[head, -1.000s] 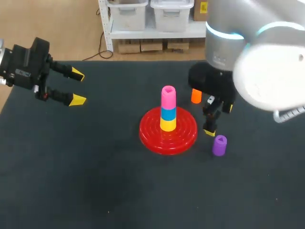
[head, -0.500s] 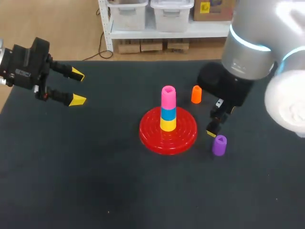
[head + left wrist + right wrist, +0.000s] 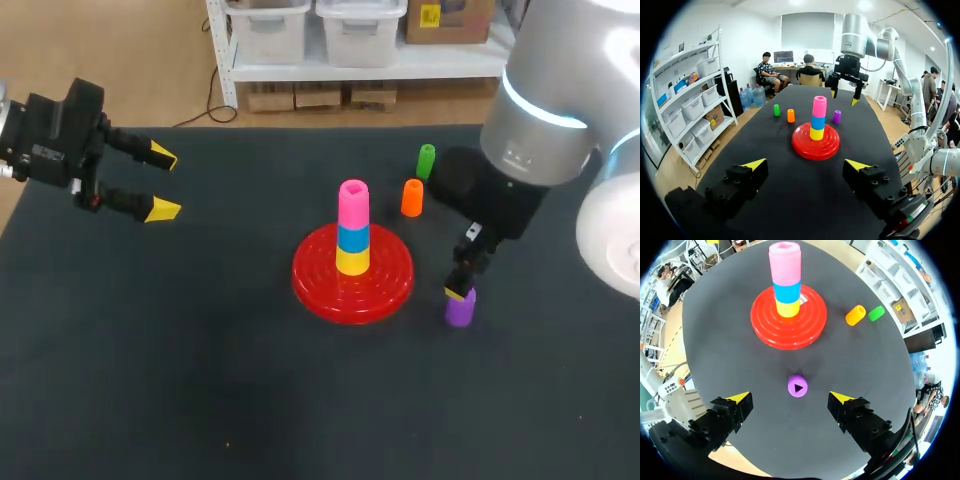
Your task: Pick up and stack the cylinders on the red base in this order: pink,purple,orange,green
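Travel of the right gripper (image 3: 790, 398) from beside the orange cylinder (image 3: 411, 198) has brought it, fingers wide open and empty, directly over the purple cylinder (image 3: 460, 308) standing just right of the red base (image 3: 310, 285), where the pink cylinder (image 3: 353, 205) already tops the stack, so descent and grasp likely follow.

Left gripper (image 3: 806, 165) is standing open left of red base (image 3: 803, 148) | pink cylinder (image 3: 819, 106) is topping it | right gripper (image 3: 844, 97) is hanging above purple cylinder (image 3: 836, 116)
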`<state>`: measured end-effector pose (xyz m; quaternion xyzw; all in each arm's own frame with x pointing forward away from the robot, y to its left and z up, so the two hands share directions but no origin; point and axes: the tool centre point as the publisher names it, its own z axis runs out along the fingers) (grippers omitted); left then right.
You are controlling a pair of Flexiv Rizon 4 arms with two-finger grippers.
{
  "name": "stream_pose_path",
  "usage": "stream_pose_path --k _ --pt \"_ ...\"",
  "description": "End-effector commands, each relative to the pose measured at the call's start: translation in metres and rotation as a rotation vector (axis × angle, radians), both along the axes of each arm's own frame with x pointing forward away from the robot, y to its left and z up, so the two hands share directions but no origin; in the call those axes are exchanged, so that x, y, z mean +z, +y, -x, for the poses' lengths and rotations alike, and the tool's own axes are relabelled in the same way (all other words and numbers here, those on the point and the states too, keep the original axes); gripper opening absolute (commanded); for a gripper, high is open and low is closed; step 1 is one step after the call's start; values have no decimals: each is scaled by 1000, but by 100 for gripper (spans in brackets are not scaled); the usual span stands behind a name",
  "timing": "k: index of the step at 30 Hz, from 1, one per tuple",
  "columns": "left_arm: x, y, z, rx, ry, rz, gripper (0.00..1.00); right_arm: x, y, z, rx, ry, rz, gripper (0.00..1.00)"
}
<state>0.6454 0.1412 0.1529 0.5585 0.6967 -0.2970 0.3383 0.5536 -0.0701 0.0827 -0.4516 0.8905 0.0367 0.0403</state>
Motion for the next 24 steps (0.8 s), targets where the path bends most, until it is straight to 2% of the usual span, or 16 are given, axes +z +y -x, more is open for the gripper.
stream_pose_path --k 1,13,24 --pt "-1 0 1 1 -4 2 100 -14 0 0 -12 14 13 100" --pt "-1 0 1 1 -4 2 100 -48 -1 -11 -47 81 48 100" --pt "-1 0 1 1 -4 2 100 -55 0 -13 -59 92 58 98"
